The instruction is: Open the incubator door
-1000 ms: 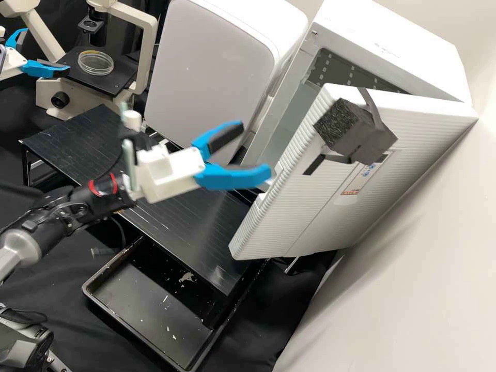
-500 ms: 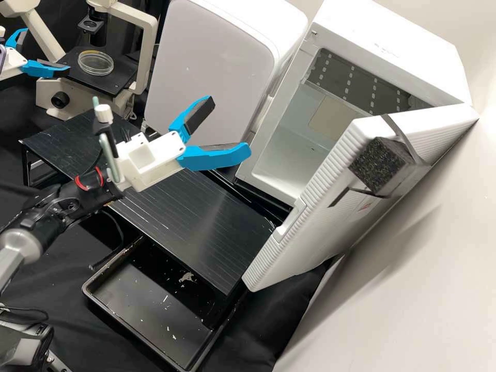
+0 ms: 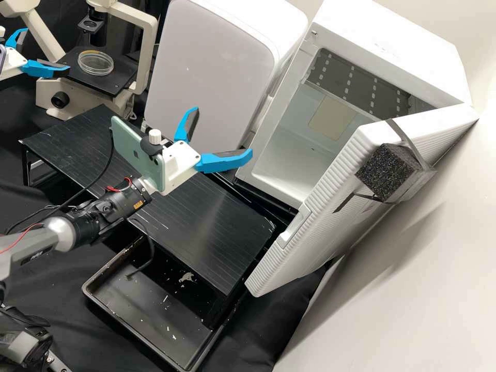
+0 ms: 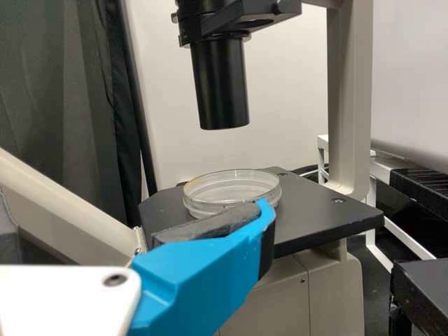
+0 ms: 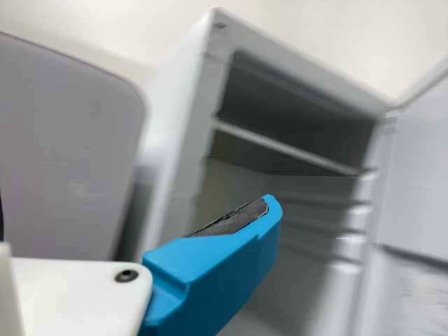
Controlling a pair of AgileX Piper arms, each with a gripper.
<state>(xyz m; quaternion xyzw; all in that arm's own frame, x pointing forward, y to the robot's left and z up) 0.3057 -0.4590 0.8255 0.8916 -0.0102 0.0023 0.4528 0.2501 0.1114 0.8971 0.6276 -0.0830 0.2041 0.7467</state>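
High view, nearest first: a black tray [image 3: 137,305], then the black worktop [image 3: 206,232]. Over it hangs the right claw [image 3: 223,130], its two blue fingers spread, apart from the incubator door [image 3: 330,206], which stands swung open with a black foam block [image 3: 385,173] strapped on. Behind the door, the white incubator [image 3: 387,46] shows its interior. Farther off, the left claw [image 3: 47,50], also spread, is near a petri dish [image 3: 96,62] on the microscope [image 3: 77,95].
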